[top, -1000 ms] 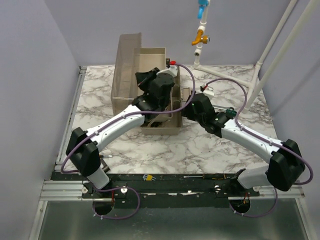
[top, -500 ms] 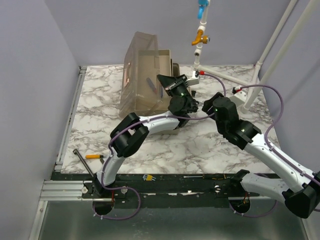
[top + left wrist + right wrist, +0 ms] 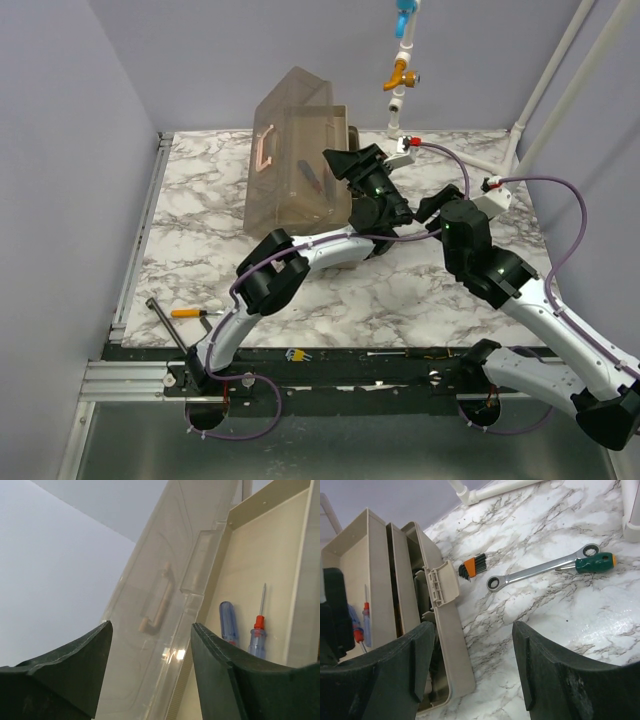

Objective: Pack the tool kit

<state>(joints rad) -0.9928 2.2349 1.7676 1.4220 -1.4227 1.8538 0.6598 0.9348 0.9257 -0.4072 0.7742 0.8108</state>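
The tool kit's box stands at the back of the table, its translucent lid tilted over it with the pink handle facing left. My left gripper hovers open at the box's right end. In the left wrist view the lid shows beyond the left gripper, and two screwdrivers lie in a beige tray. My right gripper is open and empty to the right of the box. The right wrist view shows that gripper above bare marble beside the box's wall.
A hex key set, a ratchet wrench and a green-handled tool lie on the marble right of the box. An orange-handled tool and a metal bar lie near the front left edge. White pipes stand at the back right.
The lid has swung from upright to leaning over the box. My left gripper has opened and let go of it. My right arm has pulled back to the right, its jaws wider.
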